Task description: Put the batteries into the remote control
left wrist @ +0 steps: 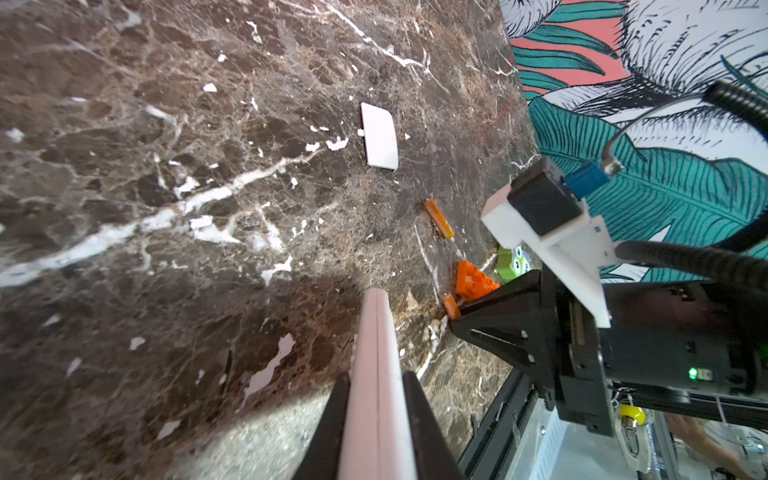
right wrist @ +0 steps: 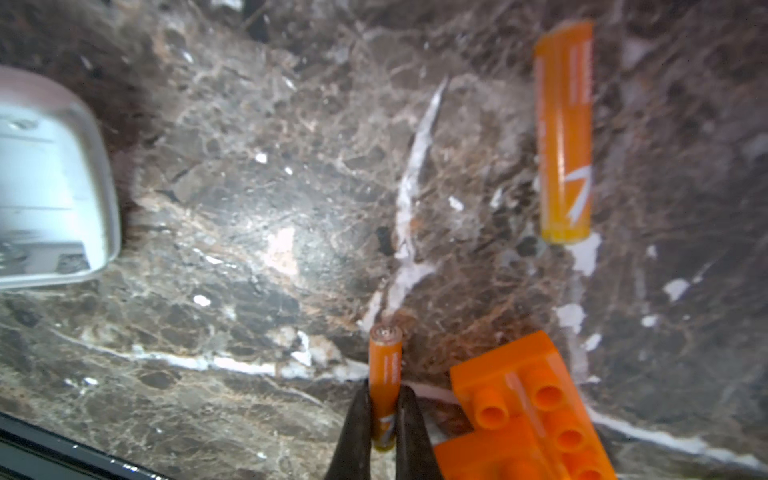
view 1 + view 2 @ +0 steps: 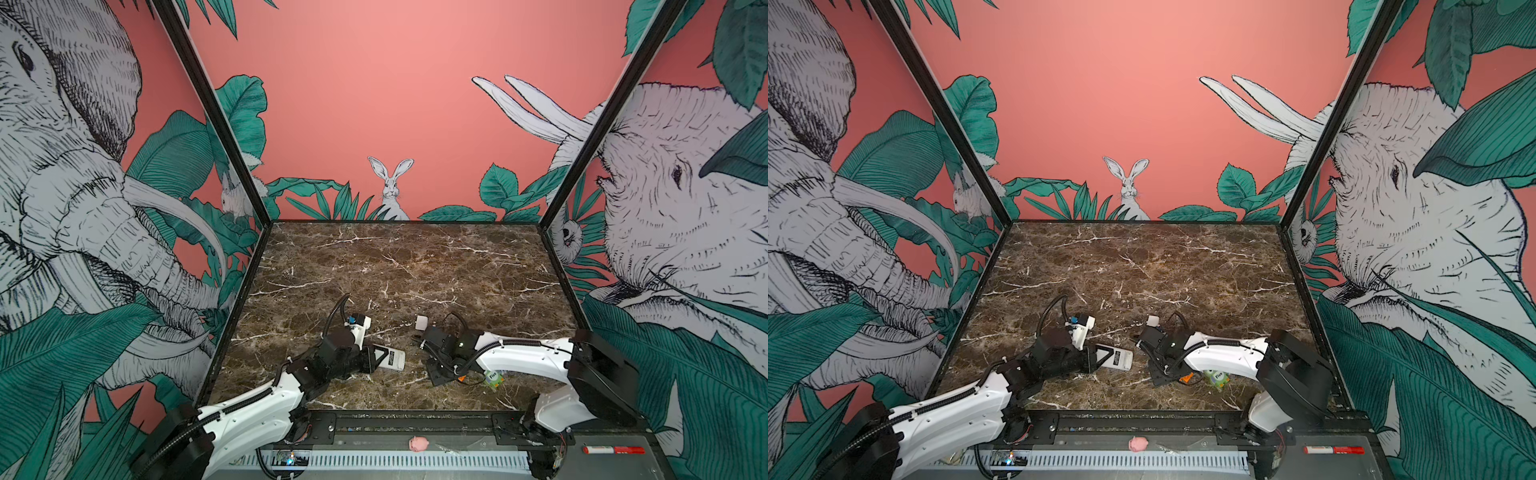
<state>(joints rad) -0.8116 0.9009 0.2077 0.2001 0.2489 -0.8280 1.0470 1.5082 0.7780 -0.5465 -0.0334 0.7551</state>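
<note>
– Where's the remote (image 3: 397,359)?
– Near the front of the bench (image 3: 395,266), between the 2 arms. The left fingers (image 1: 419,419) are clamped tight on its 2 faces at 1 end, label side up. Its battery bay is too blurred to judge.
– And the batteries?
– 1 battery (image 2: 385,386) is pinched in the closed right fingers (image 2: 409,440). It sticks out past the tips, just beside the brick (image 2: 532,415). The other battery (image 2: 564,133) lies flat on the bench, apart from both.
– Anything else close?
– A green toy (image 1: 513,264) sits next to the brick, near the front rail (image 3: 415,419). A white cover (image 1: 379,137) lies farther in.
– Room to move?
– Open marble runs from the arms to the back wall.
</note>
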